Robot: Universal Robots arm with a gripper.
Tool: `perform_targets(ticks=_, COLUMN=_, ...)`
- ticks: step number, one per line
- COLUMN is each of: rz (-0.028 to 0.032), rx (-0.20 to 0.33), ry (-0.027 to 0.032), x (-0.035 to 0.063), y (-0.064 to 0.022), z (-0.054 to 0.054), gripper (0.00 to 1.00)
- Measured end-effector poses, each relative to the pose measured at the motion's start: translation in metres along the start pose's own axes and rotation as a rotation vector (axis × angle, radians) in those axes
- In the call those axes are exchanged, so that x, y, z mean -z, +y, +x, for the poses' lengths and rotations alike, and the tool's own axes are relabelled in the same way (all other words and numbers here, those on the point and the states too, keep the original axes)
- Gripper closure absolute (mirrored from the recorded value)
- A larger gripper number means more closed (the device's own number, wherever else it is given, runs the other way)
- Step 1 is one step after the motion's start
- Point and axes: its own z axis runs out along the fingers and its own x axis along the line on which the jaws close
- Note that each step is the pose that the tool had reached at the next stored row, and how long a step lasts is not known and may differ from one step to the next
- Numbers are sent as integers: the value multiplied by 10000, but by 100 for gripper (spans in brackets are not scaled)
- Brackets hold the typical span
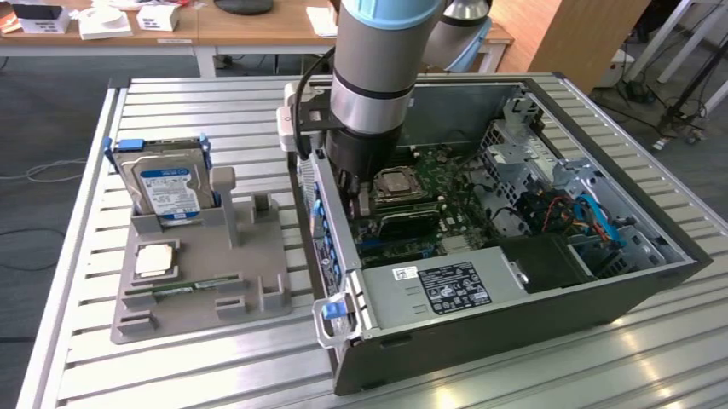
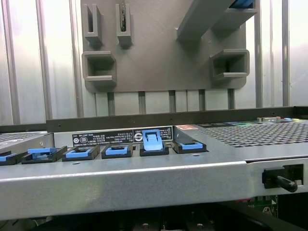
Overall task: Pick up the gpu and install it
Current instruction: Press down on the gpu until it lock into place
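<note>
The tool [image 1: 361, 189] is lowered into the computer case [image 1: 637, 285], shut. Whether the gpu is gripped cannot be told; a slot in the holder [image 1: 182, 315] beside it holds a memory stick.

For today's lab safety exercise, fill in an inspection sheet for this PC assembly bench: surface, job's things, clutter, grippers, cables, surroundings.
Surface: slatted metal table, carrying a grey parts holder.
Job's things: open computer case on its side; gpu not clearly made out.
Clutter: hard drive upright in the holder, memory stick in a slot.
Grippers: gripper lowered inside the case, shut; contents hidden.
Cables: blue and orange leads inside the case.
Surroundings: wooden desks behind.
</note>
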Motion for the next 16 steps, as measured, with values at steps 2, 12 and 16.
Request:
perform_targets(ticks=2, rz=-17, rx=0, ry=21, x=33, y=1, z=0, gripper=89)
perform_targets(ticks=12, rz=-58, rx=-2, ry=24, x=189, y=-2, z=-11, gripper=89)
perform_targets(ticks=16, rz=-94, rx=-5, ry=28, x=259, y=-7, z=-16, gripper=89)
